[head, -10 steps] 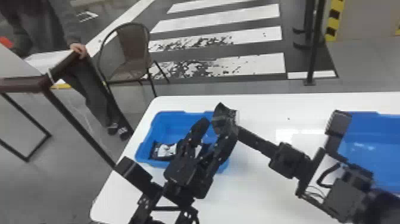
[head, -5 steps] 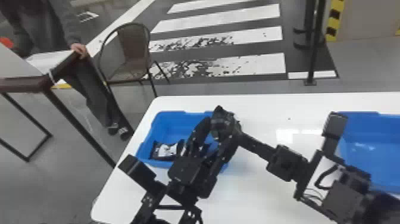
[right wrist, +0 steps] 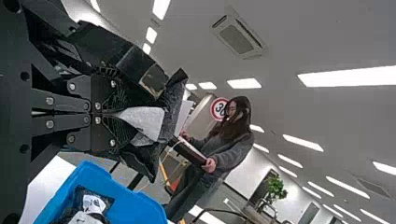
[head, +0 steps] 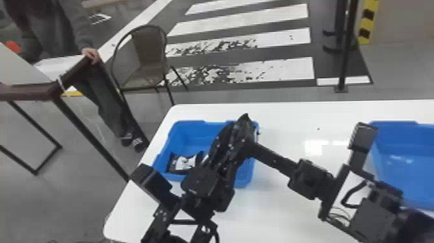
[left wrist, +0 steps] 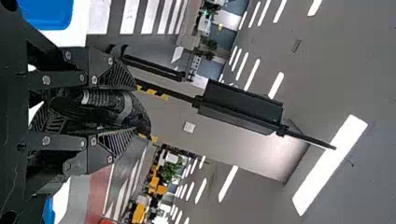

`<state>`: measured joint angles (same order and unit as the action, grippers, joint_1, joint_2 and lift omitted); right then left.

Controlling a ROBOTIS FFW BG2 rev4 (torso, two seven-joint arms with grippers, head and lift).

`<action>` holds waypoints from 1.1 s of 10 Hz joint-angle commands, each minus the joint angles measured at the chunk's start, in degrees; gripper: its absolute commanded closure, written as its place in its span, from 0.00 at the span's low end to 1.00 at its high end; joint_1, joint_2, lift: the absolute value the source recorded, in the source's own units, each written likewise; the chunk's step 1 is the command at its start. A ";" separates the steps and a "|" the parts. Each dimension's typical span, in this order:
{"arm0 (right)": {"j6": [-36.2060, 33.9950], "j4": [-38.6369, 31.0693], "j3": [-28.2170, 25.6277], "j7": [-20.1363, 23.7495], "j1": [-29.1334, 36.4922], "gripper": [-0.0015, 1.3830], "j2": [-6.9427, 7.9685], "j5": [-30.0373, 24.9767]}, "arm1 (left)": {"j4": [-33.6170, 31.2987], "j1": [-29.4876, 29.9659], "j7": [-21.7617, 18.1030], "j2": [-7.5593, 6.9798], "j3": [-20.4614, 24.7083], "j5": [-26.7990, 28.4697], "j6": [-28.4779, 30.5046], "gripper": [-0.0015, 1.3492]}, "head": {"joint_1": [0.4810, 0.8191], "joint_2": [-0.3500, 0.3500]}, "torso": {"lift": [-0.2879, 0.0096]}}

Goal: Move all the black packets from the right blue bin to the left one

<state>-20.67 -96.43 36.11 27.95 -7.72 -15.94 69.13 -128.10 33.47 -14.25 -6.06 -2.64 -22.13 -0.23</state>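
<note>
On the left blue plastic bin's (head: 189,137) right side, the black left gripper's (head: 237,137) fingers stand apart; the right gripper (head: 253,147) pinches a crinkled black-and-white packet (right wrist: 145,122) at its closed fingertips. Another black packet (head: 183,163) lies inside, left of both.

In the head view, my white table (head: 284,206) spans the lower middle and right of the frame. It carries 2 bins for me: 1 blue bin (head: 190,132) left of centre and 1 more blue bin (head: 403,142), cut by the right edge.
</note>
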 commanded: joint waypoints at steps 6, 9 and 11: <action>0.29 0.45 0.00 -0.08 0.26 0.80 0.03 1.71 | -1.77 1.54 1.42 0.26 0.81 2.25 -3.29 0.89 | 0.63 1.00 | 0.50; 0.43 0.03 -0.11 -0.08 0.82 0.02 0.03 0.91 | -1.77 2.25 1.86 0.70 1.84 1.68 -6.66 0.89 | 0.63 1.00 | 0.50; 0.29 0.17 -0.11 -0.08 2.65 0.16 0.03 1.71 | -1.77 2.81 2.83 1.22 2.75 1.22 -8.63 0.89 | 0.63 1.00 | 0.50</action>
<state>-20.36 -96.37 35.99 27.86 -5.69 -15.91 70.52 -129.90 36.13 -11.50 -5.03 -0.26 -20.83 -8.51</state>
